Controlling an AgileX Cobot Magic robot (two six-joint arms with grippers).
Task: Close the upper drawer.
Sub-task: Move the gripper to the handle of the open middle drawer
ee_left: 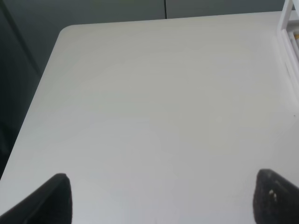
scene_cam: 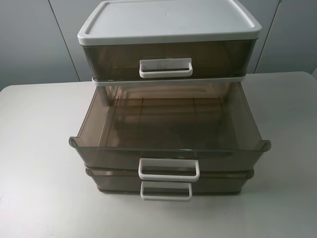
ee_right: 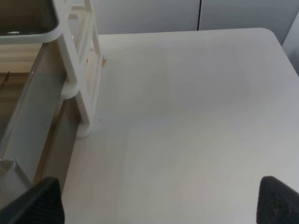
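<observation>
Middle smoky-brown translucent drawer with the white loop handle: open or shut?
Open. The middle smoky-brown translucent plastic drawer is pulled far out, its front well ahead of the brown top drawer, and its bare inside shows from above.

Drawer unit (scene_cam: pixel 168 22) on table (scene_cam: pixel 39 148), upper drawer (scene_cam: pixel 114 157) out front (above lowest drawer (scene_cam: pixel 220 184)), topmost drawer (scene_cam: pixel 215 57) behind

The upper drawer (scene_cam: pixel 223 156) is smoky-brown see-through plastic, smooth and glossy, with light glinting along its rim. Its loop handle (scene_cam: pixel 169 177) is clean white plastic with a soft sheen. The top handle (scene_cam: pixel 165 74) above it is the same white plastic, scuffed grey. Higher still, the lid (scene_cam: pixel 168 20) is matt white plastic, faintly marked. Under the drawer the worktop (scene_cam: pixel 39 148) is pale, smooth and matt. My left fingers (ee_left: pixel 51 200) and right fingers (ee_right: pixel 39 205) are dull black and finely grained.
</observation>
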